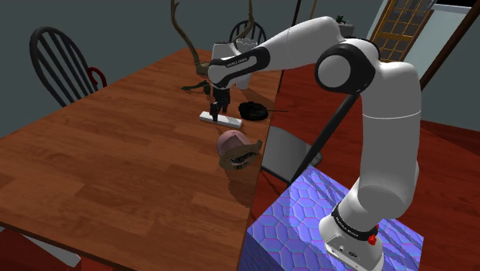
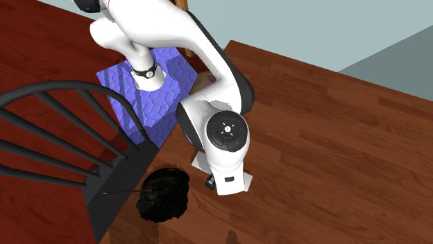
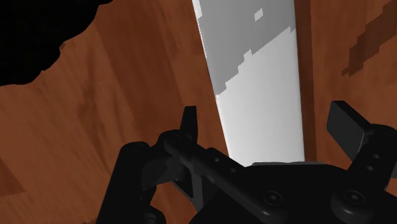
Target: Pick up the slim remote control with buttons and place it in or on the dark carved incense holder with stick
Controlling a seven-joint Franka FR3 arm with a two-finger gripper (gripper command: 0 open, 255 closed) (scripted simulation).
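Just below the pincer, white remote lying between its parted fingers, untouched.

The remote lies on the table, in its far part toward the shoulder view's right. The holder sits on the table just right of the remote and a little farther back, with a gap between them. The cap rests nearer, by the table's right edge. The gripper hangs right over the remote, one finger off each long side, neither touching. A chair stands at the table's far left. The stand is off the right edge, nearest of all.
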